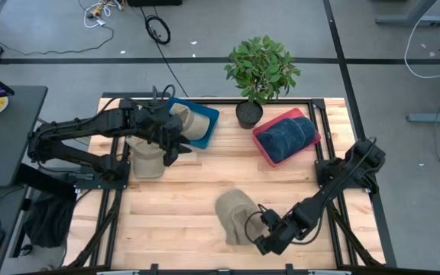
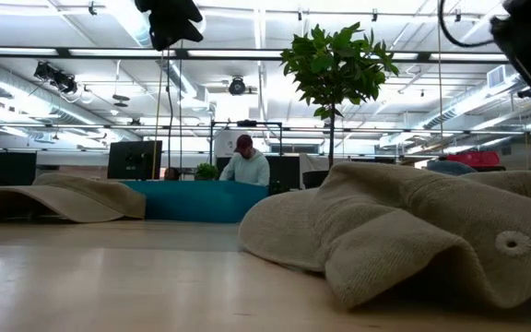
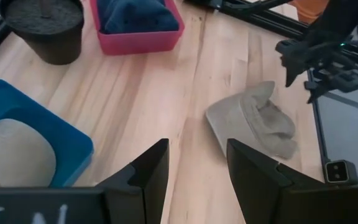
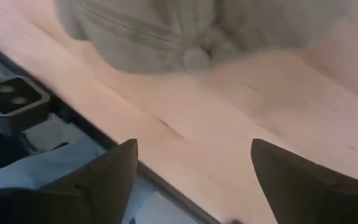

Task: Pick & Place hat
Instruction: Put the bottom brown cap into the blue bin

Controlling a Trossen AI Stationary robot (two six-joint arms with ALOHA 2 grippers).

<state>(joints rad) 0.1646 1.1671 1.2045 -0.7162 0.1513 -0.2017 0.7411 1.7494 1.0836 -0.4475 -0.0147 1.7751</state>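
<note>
Tan hat (image 1: 235,216) lies slumped on the bench (image 1: 182,206), just beside the right end effector (image 1: 268,237), fingers spread, empty. Looks soft, light; pinch a fold at the crown.

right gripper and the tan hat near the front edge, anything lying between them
Nothing: only bare wood separates the open right gripper from the tan hat. The right wrist view shows it best, with plain table between its fingers and the hat.

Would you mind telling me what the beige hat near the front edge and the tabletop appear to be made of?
The beige hat looks like soft brushed cotton twill: it slumps into folds and shows a fabric-covered top button. The tabletop looks like pale, smooth-finished wood planks with visible grain.
</note>
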